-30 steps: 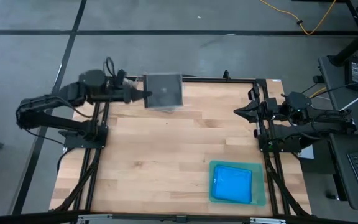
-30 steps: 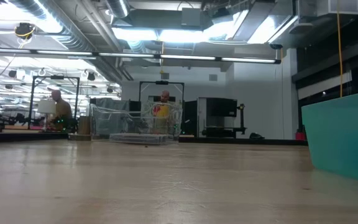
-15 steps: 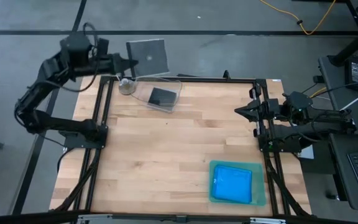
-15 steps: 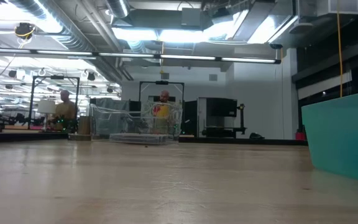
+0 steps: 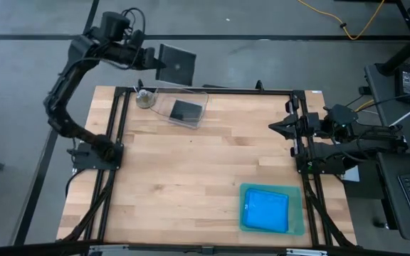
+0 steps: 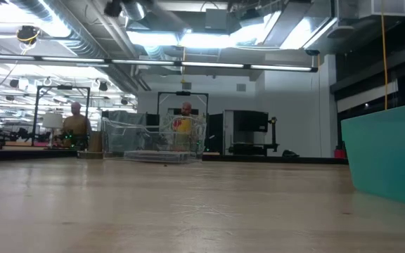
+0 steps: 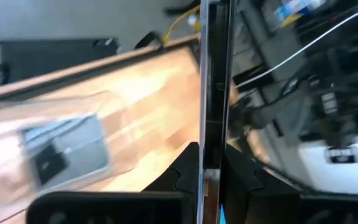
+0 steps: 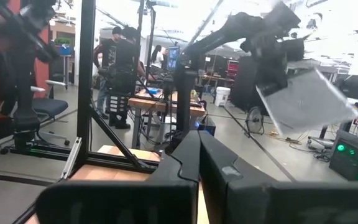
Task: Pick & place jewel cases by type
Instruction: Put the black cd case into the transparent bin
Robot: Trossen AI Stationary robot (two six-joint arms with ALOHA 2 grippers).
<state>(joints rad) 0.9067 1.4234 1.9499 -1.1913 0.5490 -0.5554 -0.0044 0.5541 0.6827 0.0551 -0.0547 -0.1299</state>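
At eleven o'clock beyond the table's far edge, the left gripper (image 5: 156, 64), clamped on a dark square case (image 5: 177, 65), had swung it up and away from the clear tub (image 5: 180, 108), so its placing remained undone, while the right gripper (image 5: 274, 128) waited pinched together at three o'clock.

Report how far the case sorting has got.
Done: blue cases lie in the green tray, and one dark case in the clear tub. In hand: the left gripper holds a grey case up beyond the table edge. Left: placing it. The right gripper waits shut.
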